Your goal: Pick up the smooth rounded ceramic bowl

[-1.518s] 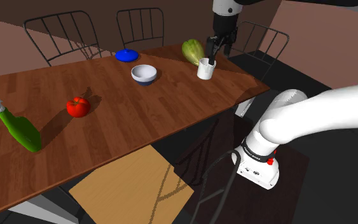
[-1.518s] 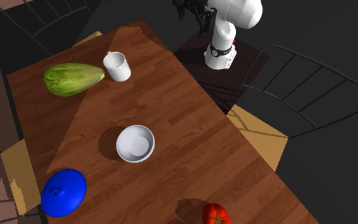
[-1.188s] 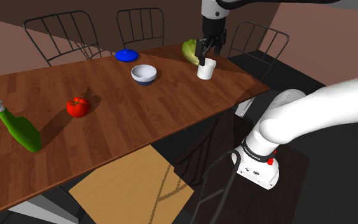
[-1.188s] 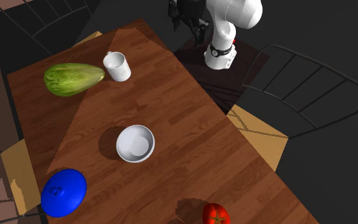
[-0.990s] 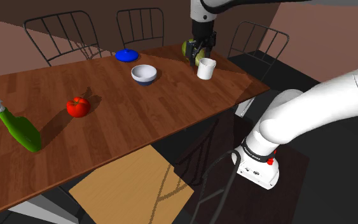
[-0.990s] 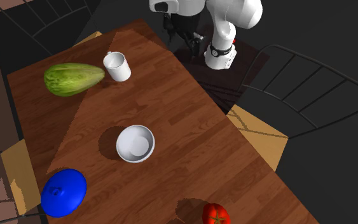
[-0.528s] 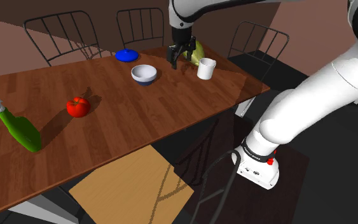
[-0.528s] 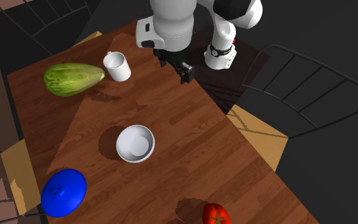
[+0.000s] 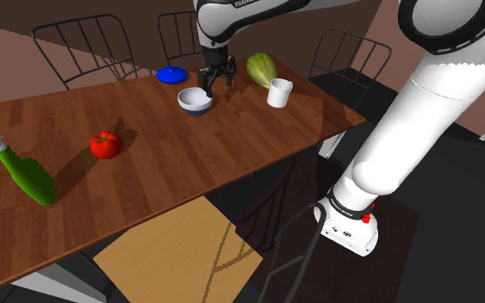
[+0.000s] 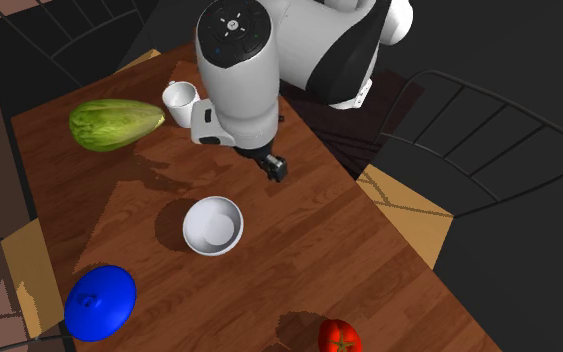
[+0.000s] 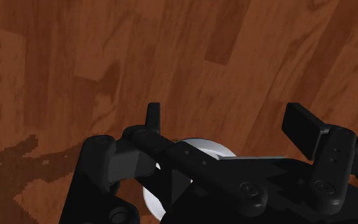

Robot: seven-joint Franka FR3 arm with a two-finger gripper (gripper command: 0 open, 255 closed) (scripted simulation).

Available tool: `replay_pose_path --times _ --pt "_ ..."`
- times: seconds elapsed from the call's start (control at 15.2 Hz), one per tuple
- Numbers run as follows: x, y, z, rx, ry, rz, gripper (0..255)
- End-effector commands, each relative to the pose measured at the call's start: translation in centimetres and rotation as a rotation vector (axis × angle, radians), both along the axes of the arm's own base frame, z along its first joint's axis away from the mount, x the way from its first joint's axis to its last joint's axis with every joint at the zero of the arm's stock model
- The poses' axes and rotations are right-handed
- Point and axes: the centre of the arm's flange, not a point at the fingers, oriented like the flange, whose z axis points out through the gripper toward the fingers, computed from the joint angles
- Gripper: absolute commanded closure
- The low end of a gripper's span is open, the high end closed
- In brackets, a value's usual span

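Done: my pincer (image 9: pixel 210 83) is high above the table, still short of the white bowl (image 9: pixel 195 101), fingers wide apart, holding nothing.
Left: lowering onto the rim, pinching, lifting.

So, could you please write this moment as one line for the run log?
stage: before grasp | pincer: open, high above the table, still short of the bowl, no contact | bowl: white, upright on table, not lifted
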Motion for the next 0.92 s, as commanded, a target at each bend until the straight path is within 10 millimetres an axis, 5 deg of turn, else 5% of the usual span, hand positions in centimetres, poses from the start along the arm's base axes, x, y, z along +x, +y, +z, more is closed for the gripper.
replay_pose_path --times 0.0,0.73,0.86 --pt "2.4 0.5 -1.1 0.003 -0.002 0.006 0" --pt "14.7 4.8 -6.9 0.02 -0.01 0.036 0" --pt "15.4 5.1 -7.8 0.021 -0.01 0.038 0"
